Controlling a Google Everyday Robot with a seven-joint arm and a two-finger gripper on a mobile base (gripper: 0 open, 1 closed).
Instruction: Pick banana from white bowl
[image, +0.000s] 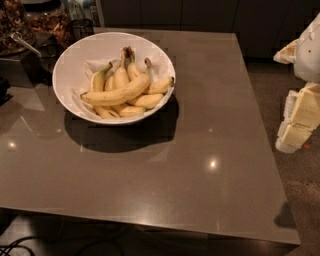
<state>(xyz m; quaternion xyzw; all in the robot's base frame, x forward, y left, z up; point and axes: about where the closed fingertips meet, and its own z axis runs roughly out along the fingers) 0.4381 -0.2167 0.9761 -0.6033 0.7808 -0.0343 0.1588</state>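
The white bowl (64, 62) stands on the back left part of the grey table and is lined with white paper. Several bananas lie in it. The banana (118, 92) is the long pale-yellow one lying crosswise on top of the others, curved, with dark tips. A banana with a green stem (98, 79) lies behind it at the left. My gripper (296, 127) hangs at the right edge of the view, beyond the table's right side, far from the bowl and holding nothing that I can see.
Glass containers of snacks (47, 22) and a metal scoop (22, 44) stand behind the bowl at the back left. The table's (200, 165) front edge runs along the bottom and its right edge drops to a speckled floor (300, 190).
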